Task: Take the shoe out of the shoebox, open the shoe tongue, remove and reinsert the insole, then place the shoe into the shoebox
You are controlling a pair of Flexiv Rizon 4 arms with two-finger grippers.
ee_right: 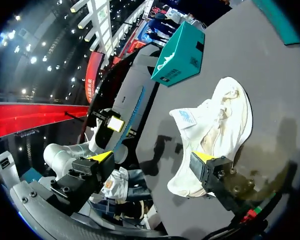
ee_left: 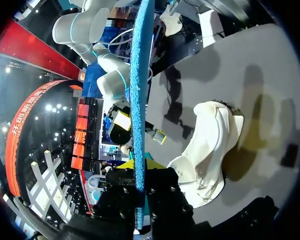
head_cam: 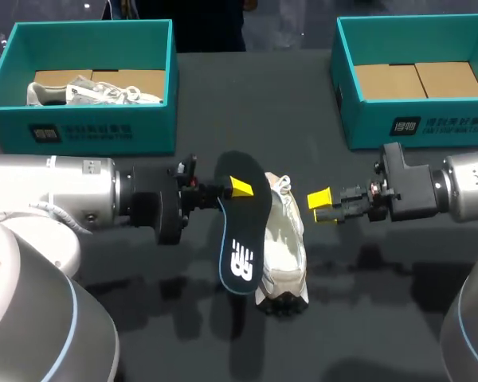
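As left tool [head_cam: 237, 188] pinches insole [head_cam: 243, 239], right tool [head_cam: 322, 205] gapes

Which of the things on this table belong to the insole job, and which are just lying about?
In the job: insole, in the left gripper; white shoe on the table; empty right box, probably its own; right gripper, fingers open.
Lying about: left box; second shoe inside it.
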